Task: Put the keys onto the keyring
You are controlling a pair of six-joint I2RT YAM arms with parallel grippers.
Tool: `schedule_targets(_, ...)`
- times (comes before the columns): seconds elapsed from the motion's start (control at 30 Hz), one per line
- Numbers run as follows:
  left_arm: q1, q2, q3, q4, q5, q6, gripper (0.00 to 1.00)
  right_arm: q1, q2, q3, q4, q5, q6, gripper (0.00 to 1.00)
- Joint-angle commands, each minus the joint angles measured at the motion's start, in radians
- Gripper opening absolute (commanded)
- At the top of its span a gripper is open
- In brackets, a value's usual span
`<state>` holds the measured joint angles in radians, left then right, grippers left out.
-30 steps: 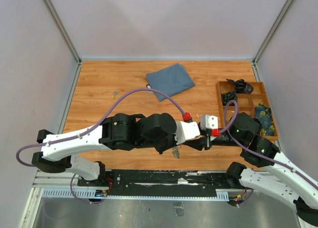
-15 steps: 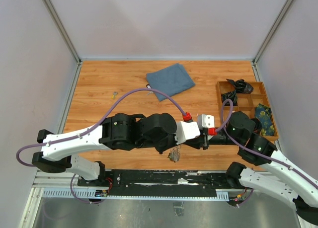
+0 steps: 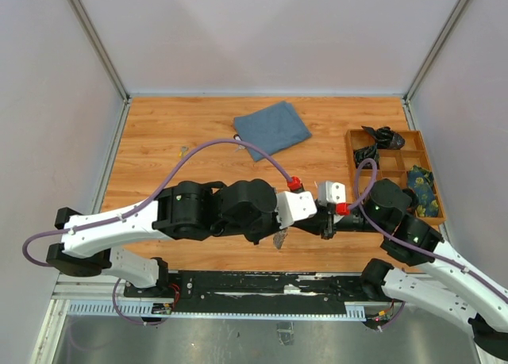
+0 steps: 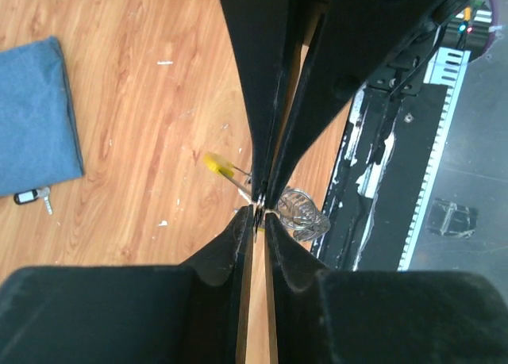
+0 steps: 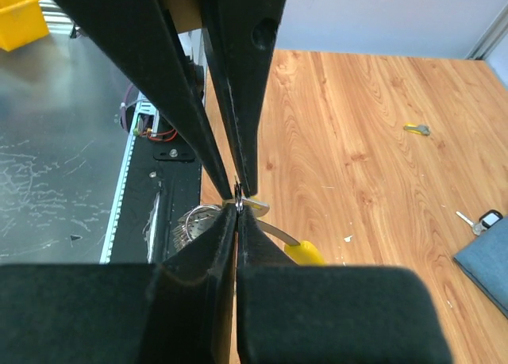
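My two grippers meet tip to tip above the near edge of the table. In the left wrist view my left gripper (image 4: 258,213) pinches thin metal at its tips, with a slim gap further back along its fingers. My right gripper (image 5: 238,209) is shut tight on the same spot. The keyring (image 4: 303,213), a silvery coil with keys bunched on it, hangs just beside the tips and also shows as the keyring (image 5: 190,225) and the keyring (image 3: 279,239). A yellow-headed key (image 5: 305,253) juts out from the pinch point. Exactly which metal each tip holds is hidden.
A blue cloth (image 3: 272,126) lies at the back of the table with a black-headed key (image 5: 486,219) by its corner. A yellow-green key (image 5: 417,128) lies far left. A wooden divided tray (image 3: 394,151) with dark items stands at the right. A black rail (image 3: 262,285) runs along the near edge.
My right gripper has closed at the left gripper's tips. The hanging keyring swung slightly. The left arm rose a little.
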<state>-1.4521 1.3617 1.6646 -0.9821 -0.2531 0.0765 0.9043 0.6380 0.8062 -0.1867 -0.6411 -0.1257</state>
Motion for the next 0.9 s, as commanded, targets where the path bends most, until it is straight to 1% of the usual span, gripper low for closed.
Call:
schedule_targets(0.0, -0.008, -0.088, -0.038, 0.106, 0.007, -0.002, 0.19, 0.027, -0.044, 0.007, 0.069, 0.034, 0.054, 0.0)
schedule_targets(0.1, -0.008, -0.128, -0.072, 0.147, 0.019, -0.008, 0.24, 0.027, -0.058, 0.014, 0.086, 0.026, 0.074, 0.0)
schedule_targets(0.37, -0.008, -0.171, -0.123, 0.205, 0.044, -0.01, 0.29, 0.027, -0.069, 0.038, 0.103, 0.016, 0.094, 0.0)
schedule_targets(0.63, -0.008, -0.174, -0.156, 0.249, 0.079, -0.008, 0.3, 0.028, -0.073, 0.041, 0.113, 0.019, 0.101, 0.0)
schedule_targets(0.87, -0.008, -0.164, -0.166, 0.238, 0.055, -0.008, 0.28, 0.028, -0.082, 0.041, 0.12, 0.015, 0.101, 0.0)
